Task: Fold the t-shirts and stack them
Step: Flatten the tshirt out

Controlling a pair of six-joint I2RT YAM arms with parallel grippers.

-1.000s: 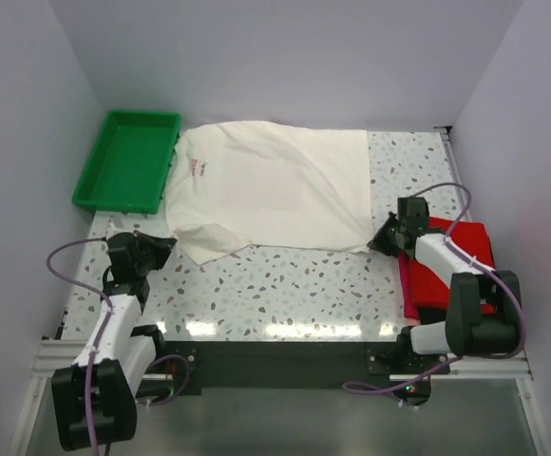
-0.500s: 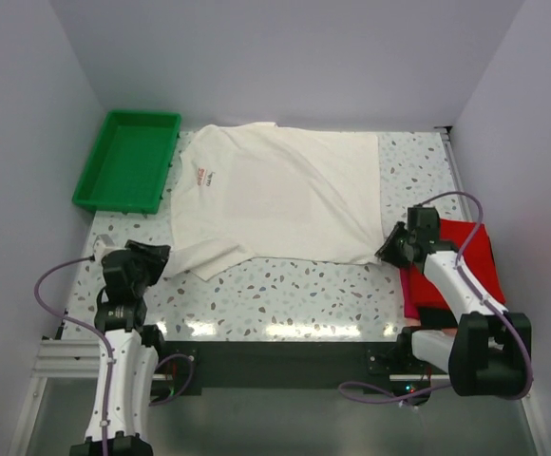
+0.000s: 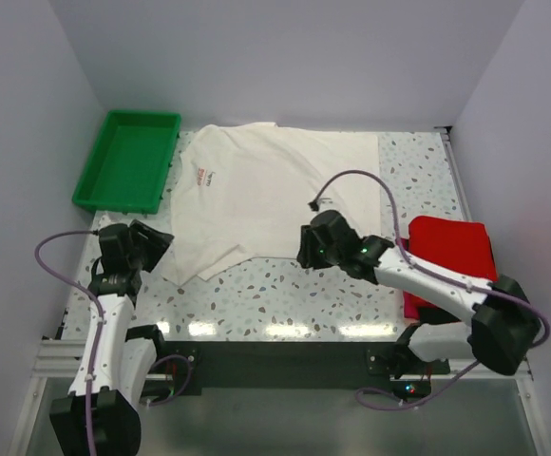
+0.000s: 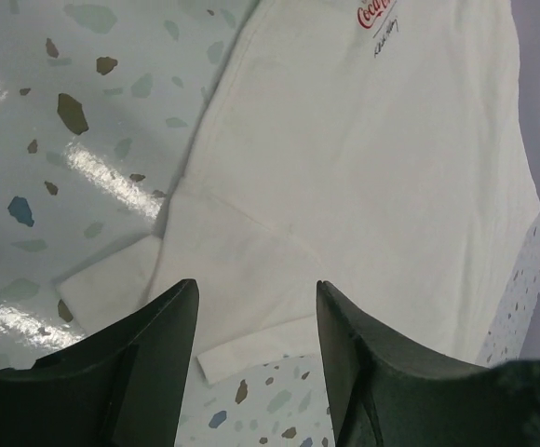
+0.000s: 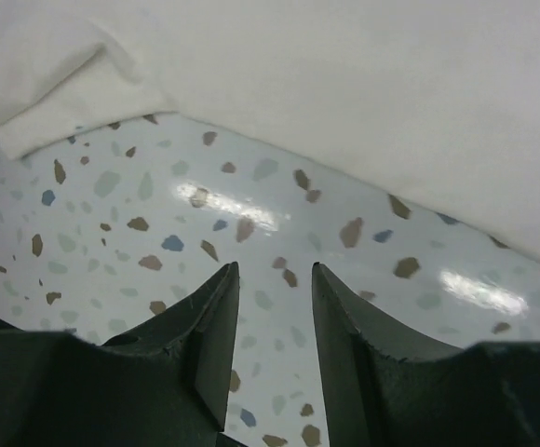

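Across the table (image 3: 285, 294) the off-white t-shirt (image 3: 275, 195) now lies spread; left gripper (image 3: 154, 239) and right gripper (image 3: 305, 249) have released it, jaws parted, empty; folding likely follows.

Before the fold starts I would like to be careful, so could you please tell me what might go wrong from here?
1. The near sleeve of the off-white t-shirt lies bunched in overlapping layers; folding now would likely trap those creases.
2. The cable of the right arm loops above the cloth and could snag or drag it.
3. That arm reaches across the edge of the red stack; a careless sweep might disturb it.
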